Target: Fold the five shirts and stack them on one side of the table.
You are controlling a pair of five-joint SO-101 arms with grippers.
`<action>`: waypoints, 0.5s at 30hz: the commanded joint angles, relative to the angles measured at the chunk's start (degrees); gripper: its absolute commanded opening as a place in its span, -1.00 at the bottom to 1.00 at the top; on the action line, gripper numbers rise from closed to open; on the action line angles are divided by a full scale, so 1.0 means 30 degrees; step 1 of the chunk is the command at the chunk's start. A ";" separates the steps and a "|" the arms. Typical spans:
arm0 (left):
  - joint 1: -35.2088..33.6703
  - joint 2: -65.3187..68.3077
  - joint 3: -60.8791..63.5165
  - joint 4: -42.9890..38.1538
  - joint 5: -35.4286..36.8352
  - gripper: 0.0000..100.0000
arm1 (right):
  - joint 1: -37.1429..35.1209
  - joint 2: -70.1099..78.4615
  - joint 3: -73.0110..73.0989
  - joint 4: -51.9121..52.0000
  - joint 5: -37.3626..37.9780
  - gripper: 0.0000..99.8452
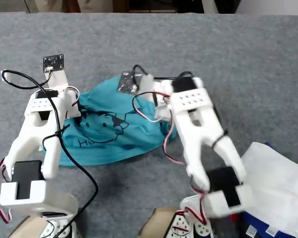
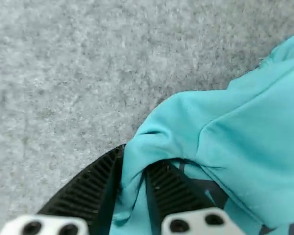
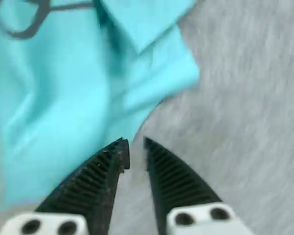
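Closest to me, by the right arm's foot, lies a white heap [image 1: 280, 183]. I can't tell if it is cloth or a bag.

A bit further out, a teal shirt [image 1: 109, 129] lies spread on the grey table [image 1: 238, 54]. It has a drawn face on it and it is rumpled, not folded yet. One arm is at each side of it. I think that is so they can lift both edges at once and fold it over evenly.

The left gripper [image 2: 134, 164] is at the shirt's left edge. Its two black fingers [image 2: 169, 188] are pressed close, with a fold of teal cloth pinched between them. So it has a good hold.

The right gripper [image 3: 135, 146] is low at the shirt's right edge. There is only a thin gap between its fingers, and grey table shows through it. It holds nothing. One fingertip is right at the cloth's edge. I think it needs to open more and grab that side before any fold can start.
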 commanded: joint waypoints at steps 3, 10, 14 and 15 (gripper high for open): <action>-0.0234 -0.0103 -0.0352 -0.0176 0.0234 -0.96 | -0.0308 0.2037 -0.1978 -0.2637 0.0703 -0.92; -0.0205 -0.0103 -0.0352 -0.0264 0.0234 -0.96 | -0.1626 0.4410 -0.5055 -0.2315 0.0879 -0.91; -0.0205 -0.0073 -0.0410 -0.0293 0.0234 -0.96 | -0.2447 0.6198 -0.5963 -0.1407 0.1465 -0.91; -0.0205 -0.0073 -0.0381 -0.0293 0.0234 -0.96 | -0.2447 0.6520 -0.6081 -0.1348 0.1524 -0.91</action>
